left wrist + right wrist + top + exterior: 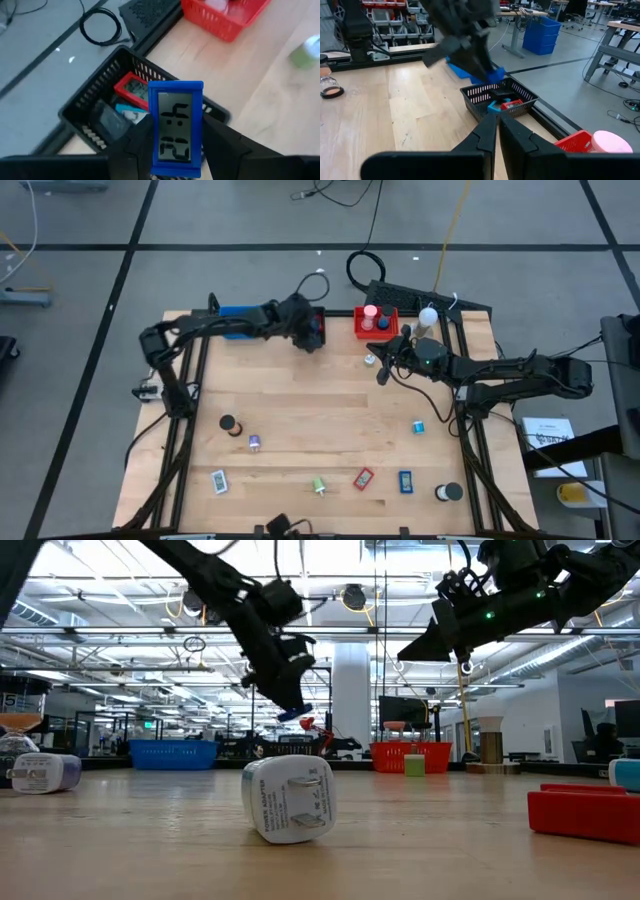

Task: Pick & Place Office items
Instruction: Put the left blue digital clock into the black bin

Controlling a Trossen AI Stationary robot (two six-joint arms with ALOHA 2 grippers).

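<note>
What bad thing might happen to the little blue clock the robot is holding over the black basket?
The left claw pinches only the blue clock near its bottom end, so it might tip or slip. The black basket already holds a red clock and other items, so a drop may land on them or bounce out.

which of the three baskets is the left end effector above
The black basket; the left end effector holds a blue digital clock over it, not the blue or red basket.

Dark jointed arms, black cables, green light on right arm (489, 614)
</note>
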